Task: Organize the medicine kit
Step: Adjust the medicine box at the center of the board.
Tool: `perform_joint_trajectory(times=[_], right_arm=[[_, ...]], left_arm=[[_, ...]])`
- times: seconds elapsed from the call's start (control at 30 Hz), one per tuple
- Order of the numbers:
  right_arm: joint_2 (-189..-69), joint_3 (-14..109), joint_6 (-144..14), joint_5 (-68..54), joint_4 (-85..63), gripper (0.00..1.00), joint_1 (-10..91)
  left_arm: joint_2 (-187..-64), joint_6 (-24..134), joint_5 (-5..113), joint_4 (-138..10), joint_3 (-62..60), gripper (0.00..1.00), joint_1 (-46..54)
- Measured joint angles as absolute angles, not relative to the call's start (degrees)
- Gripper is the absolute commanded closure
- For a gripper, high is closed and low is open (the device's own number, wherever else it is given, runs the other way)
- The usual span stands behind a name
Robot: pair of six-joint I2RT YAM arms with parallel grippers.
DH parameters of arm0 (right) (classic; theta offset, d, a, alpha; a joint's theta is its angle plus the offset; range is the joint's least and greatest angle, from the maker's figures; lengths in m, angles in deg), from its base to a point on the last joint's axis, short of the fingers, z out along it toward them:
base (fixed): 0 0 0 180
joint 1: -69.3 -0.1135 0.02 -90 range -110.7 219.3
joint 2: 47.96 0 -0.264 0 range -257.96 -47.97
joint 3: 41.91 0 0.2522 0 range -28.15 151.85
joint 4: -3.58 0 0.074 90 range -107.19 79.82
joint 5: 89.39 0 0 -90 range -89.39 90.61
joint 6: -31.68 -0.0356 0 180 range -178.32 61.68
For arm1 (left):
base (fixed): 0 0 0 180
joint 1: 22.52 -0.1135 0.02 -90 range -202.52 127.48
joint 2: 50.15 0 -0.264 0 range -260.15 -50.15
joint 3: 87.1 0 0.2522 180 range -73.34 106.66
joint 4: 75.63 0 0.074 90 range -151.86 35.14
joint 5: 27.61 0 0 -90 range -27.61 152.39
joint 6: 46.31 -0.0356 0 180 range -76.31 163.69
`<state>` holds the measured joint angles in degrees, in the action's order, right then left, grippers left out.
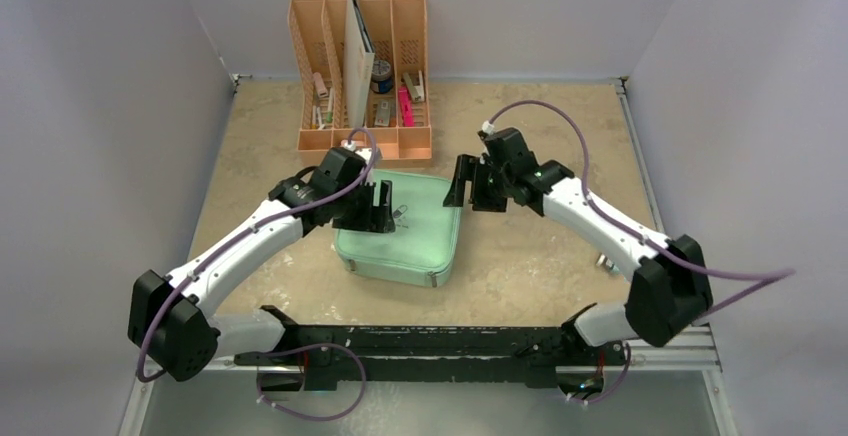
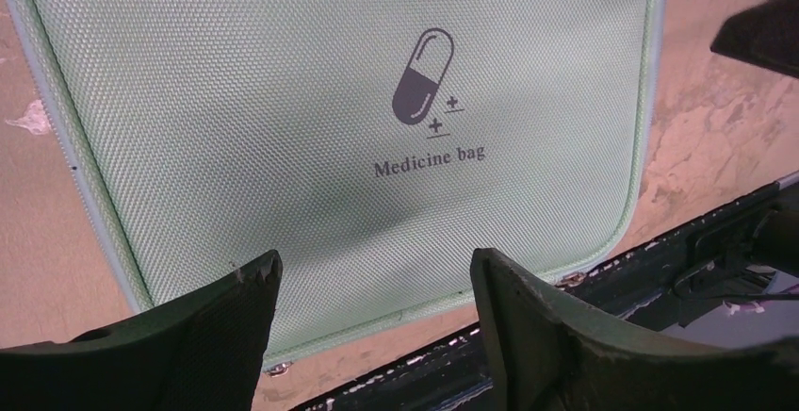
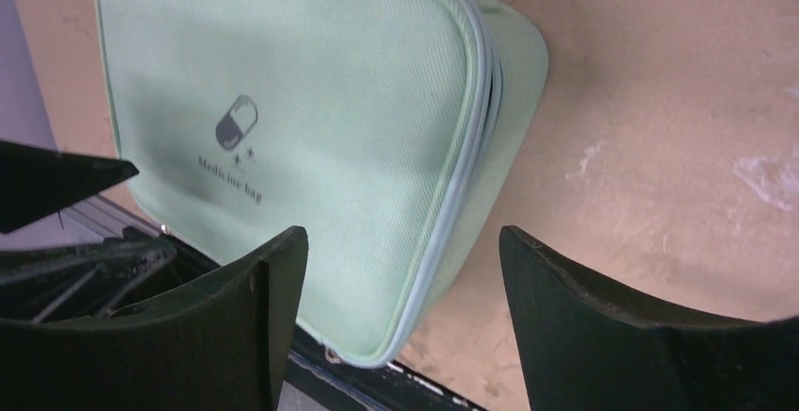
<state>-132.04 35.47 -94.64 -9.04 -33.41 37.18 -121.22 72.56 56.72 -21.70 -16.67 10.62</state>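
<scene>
While the kit (image 1: 400, 234) is lying shut but unzipped on the surface (image 1: 540, 256), organizer (image 1: 362, 76) just behind it, the left claw (image 1: 381, 206) is hovering over its lid and the right claw (image 1: 475, 188) beside its right edge, both gaping empty, probably lining up to open it.

Left arm (image 1: 240, 246): elbow at lower left of the top view, forearm angled up and right toward centre. Left gripper (image 1: 380, 206): just left of centre, pointing down, fingers parted, nothing between them. Right arm (image 1: 600, 221): elbow at lower right, forearm angled up and left. Right gripper (image 1: 470, 181): just right of centre, tipped down, fingers wide apart, gap empty. Grippers near each other, not touching. Each wrist view: part of the other gripper at a frame edge.
</scene>
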Motion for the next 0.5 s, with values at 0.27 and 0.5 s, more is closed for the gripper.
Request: perform_joint_trajectory(times=[0.27,0.5], right_arm=[[-119.4,26.53,-97.3,-4.25,-37.54,0.47,28.87],[-112.1,21.98,-104.25,2.79,-38.33,0.53,14.18]], left_arm=[[-119.97,72.62,51.69,-19.47,-16.12,0.3,10.6],[-119.97,72.62,49.25,-19.34,-16.12,0.31,10.6]])
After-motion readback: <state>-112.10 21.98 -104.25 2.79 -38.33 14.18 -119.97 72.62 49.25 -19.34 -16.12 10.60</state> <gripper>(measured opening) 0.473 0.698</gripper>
